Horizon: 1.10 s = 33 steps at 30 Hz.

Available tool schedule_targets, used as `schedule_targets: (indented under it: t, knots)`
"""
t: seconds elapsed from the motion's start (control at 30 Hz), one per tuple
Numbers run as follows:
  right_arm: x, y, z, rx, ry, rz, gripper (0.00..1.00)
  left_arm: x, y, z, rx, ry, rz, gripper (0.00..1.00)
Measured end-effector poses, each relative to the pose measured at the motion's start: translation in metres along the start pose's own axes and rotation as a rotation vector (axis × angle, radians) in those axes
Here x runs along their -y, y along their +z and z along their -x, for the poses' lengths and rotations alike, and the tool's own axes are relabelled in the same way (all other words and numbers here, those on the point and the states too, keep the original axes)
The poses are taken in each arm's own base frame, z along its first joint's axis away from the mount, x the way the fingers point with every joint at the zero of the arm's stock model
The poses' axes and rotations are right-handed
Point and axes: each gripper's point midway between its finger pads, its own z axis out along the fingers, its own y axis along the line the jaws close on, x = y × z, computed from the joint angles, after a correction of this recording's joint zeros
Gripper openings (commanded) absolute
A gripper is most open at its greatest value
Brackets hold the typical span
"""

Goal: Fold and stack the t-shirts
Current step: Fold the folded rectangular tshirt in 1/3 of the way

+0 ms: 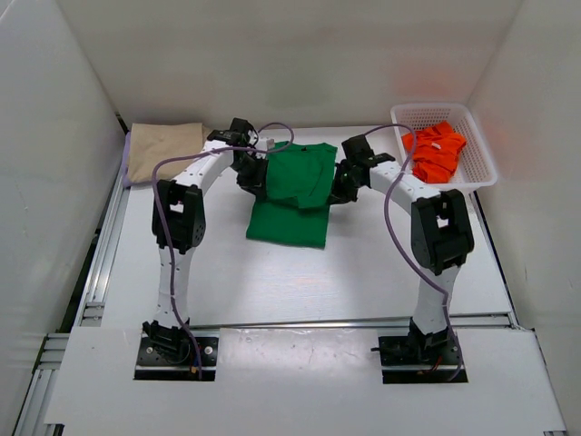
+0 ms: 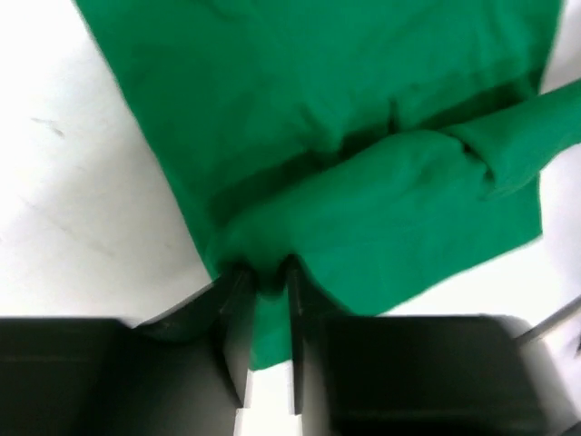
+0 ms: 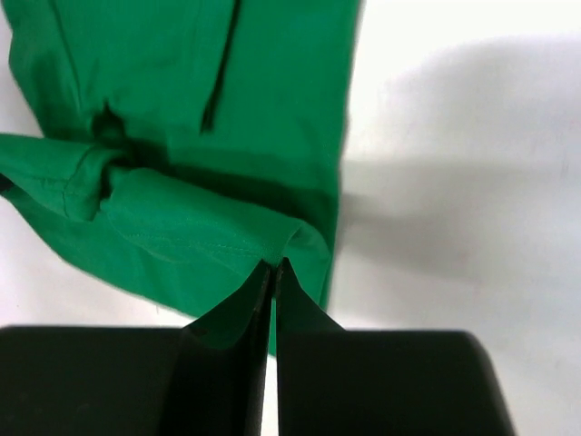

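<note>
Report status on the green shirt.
Shut on green shirt: right gripper. Slightly open, letting go: left gripper. Shirt partly folded. Clear of tan shirt, basket.

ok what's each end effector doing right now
left end effector: slightly open, letting go of a fold of the green t-shirt
right end effector: closed, pinching the edge of the same shirt

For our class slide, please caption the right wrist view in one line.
Right gripper pinches a folded edge of the green t-shirt on the white table.
</note>
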Motion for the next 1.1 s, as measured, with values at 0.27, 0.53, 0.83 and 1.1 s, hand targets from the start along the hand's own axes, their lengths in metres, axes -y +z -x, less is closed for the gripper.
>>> schedule_targets:
  t: [0.27, 0.53, 0.83, 1.1]
  knots:
    - [0.017, 0.021, 0.033, -0.004, 0.060, -0.017, 0.63, -0.025, 0.005, 0.015, 0.032, 0.008, 0.112, 0.84]
    - [0.028, -0.022, -0.026, -0.046, 0.009, -0.019, 0.65, -0.050, -0.029, -0.046, -0.028, -0.073, 0.183, 0.84]
    - [0.020, 0.000, -0.127, -0.274, 0.033, 0.039, 0.67, -0.013, 0.002, -0.111, -0.204, -0.051, 0.099, 0.84]
    - [0.007, 0.016, -0.125, -0.285, 0.082, 0.104, 0.15, -0.012, 0.016, -0.105, -0.218, -0.062, 0.074, 0.19]
